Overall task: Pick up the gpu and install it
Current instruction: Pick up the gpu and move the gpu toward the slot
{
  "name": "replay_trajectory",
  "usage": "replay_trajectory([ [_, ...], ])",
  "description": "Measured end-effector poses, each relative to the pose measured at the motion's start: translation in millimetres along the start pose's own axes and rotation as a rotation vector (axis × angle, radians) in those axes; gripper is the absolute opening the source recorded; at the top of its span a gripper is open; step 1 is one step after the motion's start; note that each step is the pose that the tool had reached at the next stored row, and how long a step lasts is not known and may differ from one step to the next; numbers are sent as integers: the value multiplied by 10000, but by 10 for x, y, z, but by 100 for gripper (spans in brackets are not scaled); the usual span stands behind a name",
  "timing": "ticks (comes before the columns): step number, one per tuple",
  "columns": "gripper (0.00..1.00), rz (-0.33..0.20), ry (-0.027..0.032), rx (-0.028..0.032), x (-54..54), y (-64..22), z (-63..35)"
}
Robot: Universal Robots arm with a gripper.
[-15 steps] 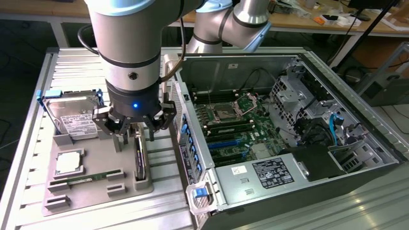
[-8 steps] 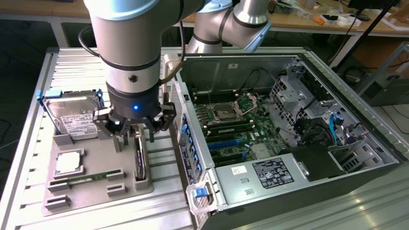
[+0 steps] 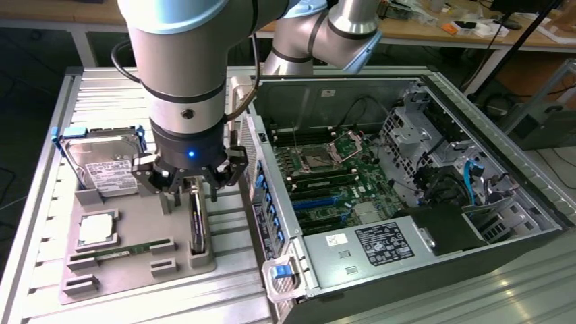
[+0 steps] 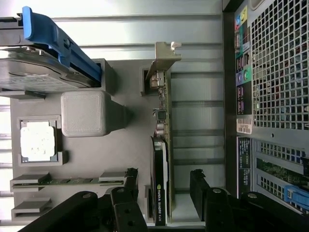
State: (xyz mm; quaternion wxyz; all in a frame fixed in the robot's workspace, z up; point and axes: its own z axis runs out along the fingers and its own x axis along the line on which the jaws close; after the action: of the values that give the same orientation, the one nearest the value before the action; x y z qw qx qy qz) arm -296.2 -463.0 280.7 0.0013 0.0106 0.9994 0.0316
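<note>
While gripper (image 3: 191, 196) hangs spread over gpu (image 3: 198, 229), grey tray (image 3: 135, 270) on slatted table (image 3: 108, 94), workbench (image 3: 54, 12) behind

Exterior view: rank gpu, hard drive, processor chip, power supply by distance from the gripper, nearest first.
1. gpu, directly below the gripper.
2. hard drive, beside it, exterior view's left.
3. processor chip, in its tray pocket.
4. power supply, inside the case, exterior view's right.

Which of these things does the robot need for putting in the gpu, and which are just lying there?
For the job: gpu, standing on edge in the grey tray; open gripper straddling it; open computer case.

Just lying about: hard drive, processor chip, memory stick.
</note>
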Motion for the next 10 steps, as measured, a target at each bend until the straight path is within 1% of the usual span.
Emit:
replay_trajectory([
  [10,56,0,-1,0,5,-4,52],
])
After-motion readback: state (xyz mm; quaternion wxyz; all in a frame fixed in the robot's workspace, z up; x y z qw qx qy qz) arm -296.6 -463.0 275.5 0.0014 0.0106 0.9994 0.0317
